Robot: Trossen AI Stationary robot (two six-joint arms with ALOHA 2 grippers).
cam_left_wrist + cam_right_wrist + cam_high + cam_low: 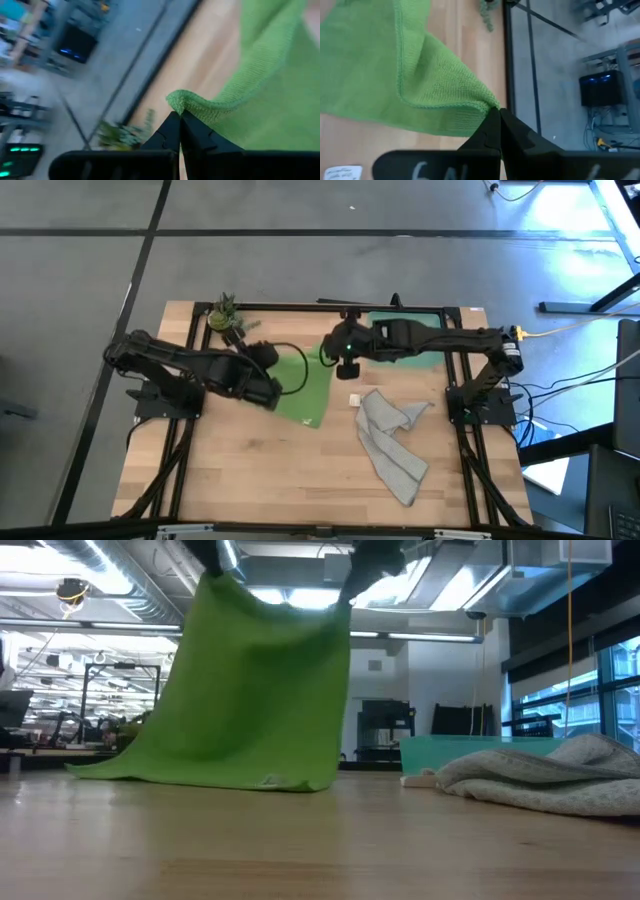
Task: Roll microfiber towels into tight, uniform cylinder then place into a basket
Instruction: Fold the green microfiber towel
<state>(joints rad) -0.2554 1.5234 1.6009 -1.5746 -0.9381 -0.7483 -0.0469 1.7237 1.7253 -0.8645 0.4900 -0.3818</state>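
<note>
Two pincers hoist green towel; grey towel fronts basket.

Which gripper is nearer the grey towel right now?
Right. The right gripper hangs just beyond the grey towel, pinching a green towel corner; the left gripper holds the opposite corner, farther away.

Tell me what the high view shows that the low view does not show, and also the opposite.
Only the high view shows both arms, the left fingers and right fingers each shut on a corner of the green towel, the small plant, and the whole table.

Only the low view shows the room behind.

Both show the green towel, the grey towel lying crumpled, and the teal basket.
</note>
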